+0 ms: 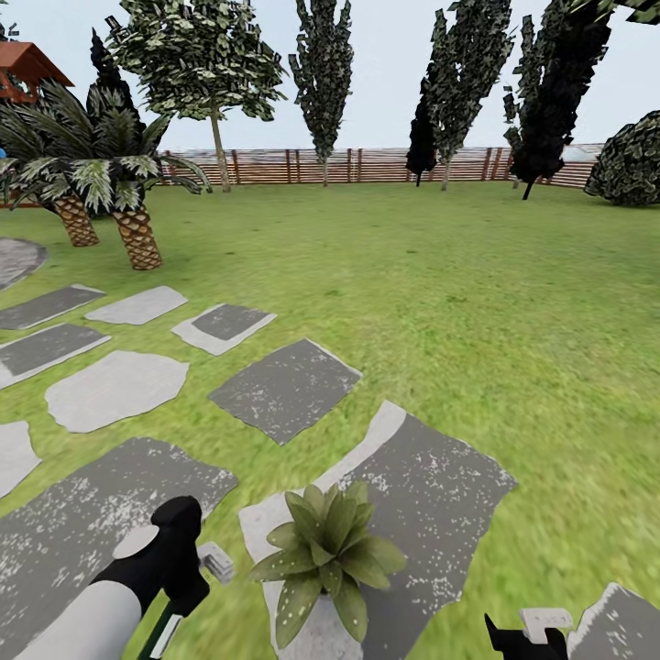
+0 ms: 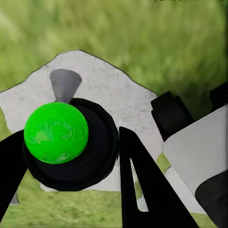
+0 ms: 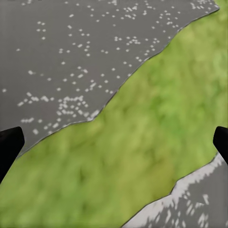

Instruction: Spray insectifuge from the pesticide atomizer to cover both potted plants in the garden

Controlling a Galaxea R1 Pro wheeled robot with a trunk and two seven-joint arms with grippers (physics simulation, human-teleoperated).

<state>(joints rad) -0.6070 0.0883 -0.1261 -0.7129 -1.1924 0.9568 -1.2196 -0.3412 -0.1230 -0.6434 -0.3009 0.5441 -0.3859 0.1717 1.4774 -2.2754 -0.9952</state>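
Observation:
One potted plant (image 1: 326, 548), a rosette of pointed green leaves in a pale pot, stands on a stepping stone (image 1: 431, 495) at the bottom centre of the head view. Whitish specks of insectifuge (image 1: 295, 598) dot its lower leaves. My left arm (image 1: 151, 564) reaches down just left of the plant. In the left wrist view my left gripper (image 2: 71, 156) is shut on the pesticide atomizer (image 2: 56, 132), which has a bright green ball top in a black collar. My right gripper (image 1: 527, 637) hangs low at the right of the plant. In the right wrist view it (image 3: 114, 145) is open over grass and stone.
Grey and white stepping stones (image 1: 286, 387) cross the lawn to the left. Two short palms (image 1: 110, 197) stand at the far left. A slatted wooden fence (image 1: 367, 165) with tall trees closes the back, and a round bush (image 1: 632, 160) sits far right. Open lawn (image 1: 477, 293) spreads ahead.

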